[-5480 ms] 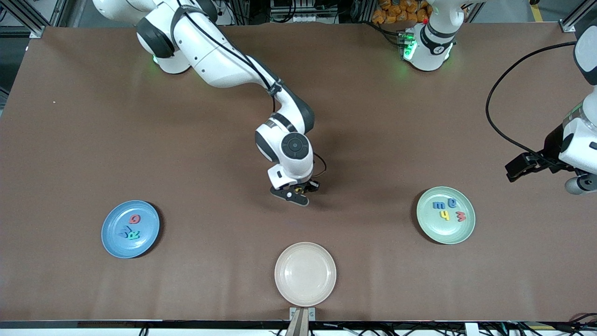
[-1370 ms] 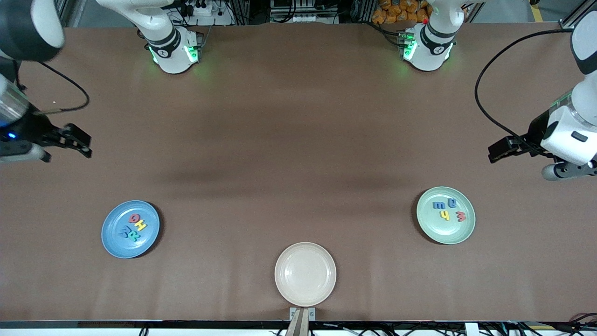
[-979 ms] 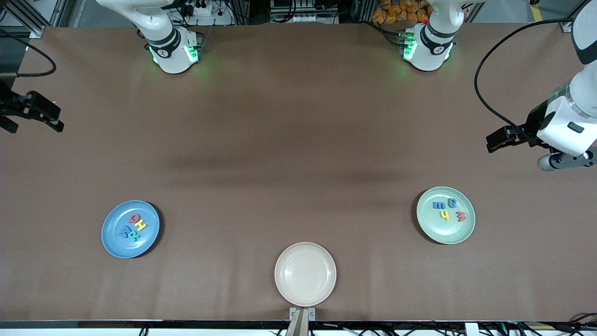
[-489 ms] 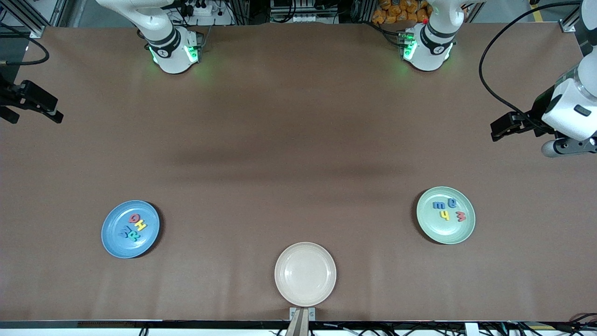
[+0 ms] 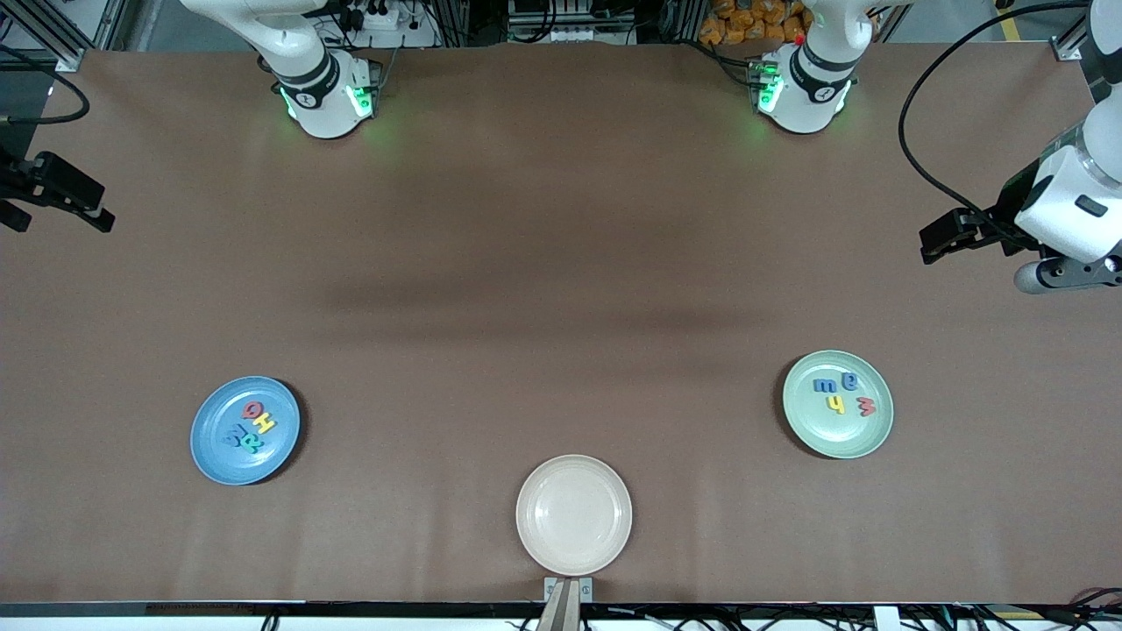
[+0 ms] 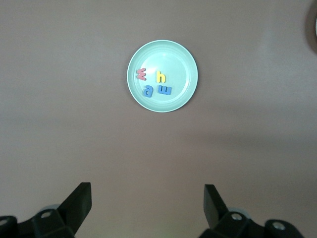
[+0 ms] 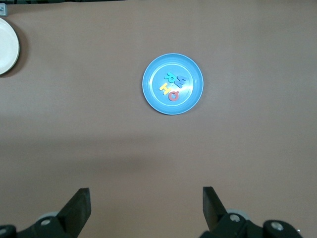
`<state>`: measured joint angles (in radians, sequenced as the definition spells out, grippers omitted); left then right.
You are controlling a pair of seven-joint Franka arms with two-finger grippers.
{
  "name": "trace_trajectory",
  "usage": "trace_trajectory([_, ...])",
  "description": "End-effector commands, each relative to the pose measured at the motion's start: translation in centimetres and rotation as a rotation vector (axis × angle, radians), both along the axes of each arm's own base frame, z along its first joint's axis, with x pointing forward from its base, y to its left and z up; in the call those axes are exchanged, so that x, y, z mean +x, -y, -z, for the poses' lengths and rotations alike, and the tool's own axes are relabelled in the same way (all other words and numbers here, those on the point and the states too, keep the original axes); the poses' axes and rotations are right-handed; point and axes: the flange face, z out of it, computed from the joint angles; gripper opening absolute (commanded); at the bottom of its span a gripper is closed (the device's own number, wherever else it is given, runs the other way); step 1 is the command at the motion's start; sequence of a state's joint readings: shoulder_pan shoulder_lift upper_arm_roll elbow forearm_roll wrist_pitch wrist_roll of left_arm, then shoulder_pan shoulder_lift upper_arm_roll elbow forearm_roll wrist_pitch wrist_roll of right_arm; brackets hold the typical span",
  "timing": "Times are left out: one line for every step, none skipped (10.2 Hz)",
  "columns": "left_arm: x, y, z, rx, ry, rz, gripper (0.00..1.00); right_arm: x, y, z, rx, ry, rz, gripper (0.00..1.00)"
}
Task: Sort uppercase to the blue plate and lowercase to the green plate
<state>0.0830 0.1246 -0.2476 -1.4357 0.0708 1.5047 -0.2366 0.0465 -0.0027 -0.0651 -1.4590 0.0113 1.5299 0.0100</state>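
Arms raised high, wrists pointing down. Left gripper (image 6: 147,208) over table (image 5: 561,263) near green plate (image 5: 877,429), fingers spread, empty. Right gripper (image 7: 146,210) near blue plate (image 5: 210,456), likewise spread, empty.

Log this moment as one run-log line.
uppercase: on blue plate | lowercase: on green plate | left gripper: open, empty | right gripper: open, empty

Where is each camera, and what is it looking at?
Front view: high across the table, facing both bases; shows blue plate, green plate, cream plate, and both open hands: left hand, right hand.
Left wrist view: above the green plate; own open fingers show.
Right wrist view: above the blue plate; own open fingers show.
Shared: each wrist view's plate appears in front view.
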Motion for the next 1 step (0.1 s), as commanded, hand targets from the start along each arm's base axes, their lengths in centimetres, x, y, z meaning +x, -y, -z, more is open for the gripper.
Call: trace_trajectory([-0.62,0.16,-1.46,-0.026,0.011,0.017,1.00,0.18,0.50,-0.49,-0.019,0.004,-0.005,1.00])
